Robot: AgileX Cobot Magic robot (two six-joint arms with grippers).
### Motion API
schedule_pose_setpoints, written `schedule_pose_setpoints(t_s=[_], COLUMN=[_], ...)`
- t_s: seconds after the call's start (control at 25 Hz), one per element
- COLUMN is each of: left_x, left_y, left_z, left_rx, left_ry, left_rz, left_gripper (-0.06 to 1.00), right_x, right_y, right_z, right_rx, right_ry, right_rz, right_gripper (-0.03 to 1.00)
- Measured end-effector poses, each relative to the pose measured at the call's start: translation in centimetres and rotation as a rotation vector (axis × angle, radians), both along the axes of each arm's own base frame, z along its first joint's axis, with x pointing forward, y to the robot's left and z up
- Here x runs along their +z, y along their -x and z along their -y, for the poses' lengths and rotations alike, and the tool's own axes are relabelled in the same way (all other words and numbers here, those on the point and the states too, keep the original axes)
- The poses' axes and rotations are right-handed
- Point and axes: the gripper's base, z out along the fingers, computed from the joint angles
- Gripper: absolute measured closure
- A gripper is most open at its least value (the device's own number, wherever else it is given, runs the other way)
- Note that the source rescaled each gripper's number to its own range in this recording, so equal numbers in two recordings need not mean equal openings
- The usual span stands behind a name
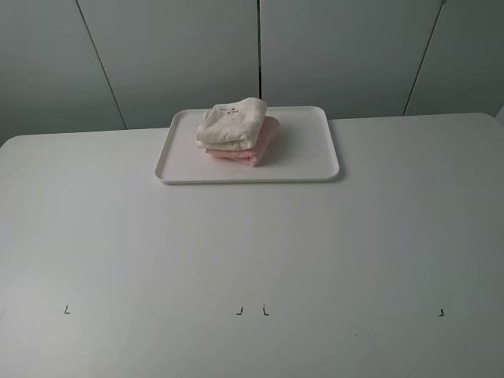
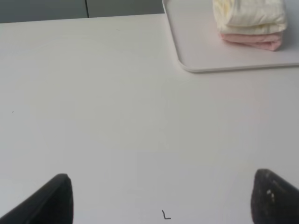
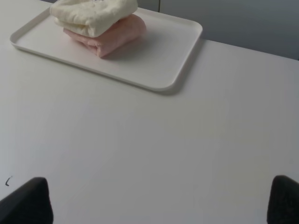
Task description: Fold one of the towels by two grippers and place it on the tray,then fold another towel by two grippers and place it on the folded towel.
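Observation:
A folded cream towel (image 1: 231, 123) lies on top of a folded pink towel (image 1: 253, 148) on the white tray (image 1: 303, 157) at the back middle of the table. Both towels also show in the left wrist view, cream (image 2: 248, 15) over pink (image 2: 254, 40), and in the right wrist view, cream (image 3: 93, 14) over pink (image 3: 114, 36). My left gripper (image 2: 161, 198) is open and empty, high over the table, well short of the tray (image 2: 196, 51). My right gripper (image 3: 159, 203) is open and empty, also well back from the tray (image 3: 159, 60). Neither arm shows in the exterior view.
The white table (image 1: 252, 252) carries small black corner marks near its front edge (image 1: 66, 309) (image 1: 265, 311) (image 1: 441, 313). Grey wall panels (image 1: 252, 55) stand behind the table's back edge.

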Motion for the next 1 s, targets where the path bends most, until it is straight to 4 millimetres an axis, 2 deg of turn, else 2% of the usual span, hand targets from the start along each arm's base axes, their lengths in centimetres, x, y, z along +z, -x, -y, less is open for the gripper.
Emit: schedule_pose_setpoints(t_s=[0.48, 1.0], left_x=[0.02, 0.05], left_y=[0.03, 0.65], left_z=[0.01, 0.33], left_rx=[0.018, 0.414], left_ry=[-0.002, -0.002], left_rz=[0.003, 0.006], left_gripper=[-0.03, -0.03], right_x=[0.03, 0.03], right_y=[0.09, 0.15], right_z=[-0.18, -0.16], right_rx=[0.006, 0.044], right_ry=[-0.042, -0.042], right_rz=[-0.009, -0.009], right_gripper=[-0.03, -0.03])
